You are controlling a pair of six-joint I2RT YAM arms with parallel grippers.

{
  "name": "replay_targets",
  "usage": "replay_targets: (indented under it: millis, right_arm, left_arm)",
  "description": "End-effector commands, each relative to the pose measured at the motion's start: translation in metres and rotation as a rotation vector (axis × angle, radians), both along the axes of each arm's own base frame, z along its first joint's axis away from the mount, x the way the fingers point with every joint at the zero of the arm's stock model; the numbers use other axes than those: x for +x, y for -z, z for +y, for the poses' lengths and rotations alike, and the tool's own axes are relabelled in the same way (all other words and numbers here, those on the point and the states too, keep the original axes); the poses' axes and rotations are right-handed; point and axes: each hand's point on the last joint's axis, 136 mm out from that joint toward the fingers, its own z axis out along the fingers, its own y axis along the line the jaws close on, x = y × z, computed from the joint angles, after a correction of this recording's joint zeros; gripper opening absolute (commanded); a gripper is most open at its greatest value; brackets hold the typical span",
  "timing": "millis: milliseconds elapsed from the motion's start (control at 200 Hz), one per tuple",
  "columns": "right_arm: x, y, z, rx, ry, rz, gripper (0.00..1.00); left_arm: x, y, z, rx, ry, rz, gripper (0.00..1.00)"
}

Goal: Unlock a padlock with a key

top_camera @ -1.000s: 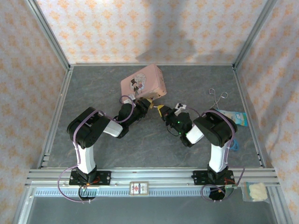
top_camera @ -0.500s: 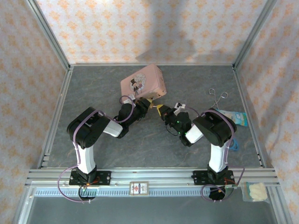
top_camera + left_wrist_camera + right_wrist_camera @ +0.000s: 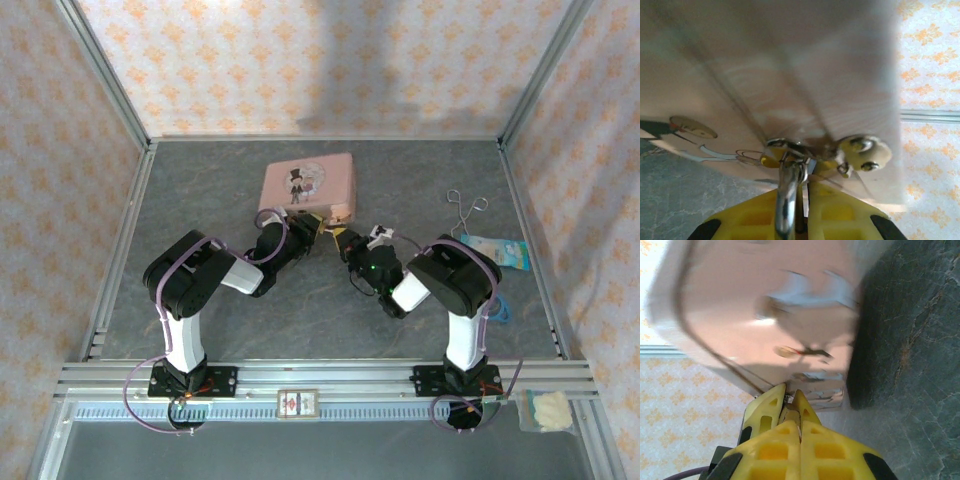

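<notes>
Both grippers meet at the near side of the pink tin [image 3: 307, 186], which lies on the table [image 3: 200, 200] toward its far edge, about the middle.
The left gripper [image 3: 314, 227] has its yellow fingers [image 3: 840, 210] clamped on a silvery bar. This seems to be the shackle of the padlock [image 3: 786, 185], and a brass-coloured part at its far end touches the wall of the tin. The left wrist view is blurred there, so I cannot tell more of the lock. The right gripper [image 3: 343, 238] points at the same wall from the right, its fingers pressed together on a small thin piece at the tips, seemingly the key [image 3: 789, 414]. A twin-looped wire tool [image 3: 465, 205] lies well apart, near the right edge of the table.
</notes>
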Motion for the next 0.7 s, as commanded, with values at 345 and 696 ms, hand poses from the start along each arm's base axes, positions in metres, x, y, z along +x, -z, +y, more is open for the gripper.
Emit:
replay_targets:
  millis: [345,696]
  right_arm:
    - [-0.011,-0.024,0.048,0.037,-0.206,-0.072,0.0]
    - [-0.004,-0.026,0.053,0.026,-0.315,-0.109,0.0]
  left_arm:
    - [-0.009,-0.015,-0.029,-0.072,0.097,-0.013,0.0]
    - [-0.022,-0.011,-0.045,-0.038,0.211,-0.025,0.0]
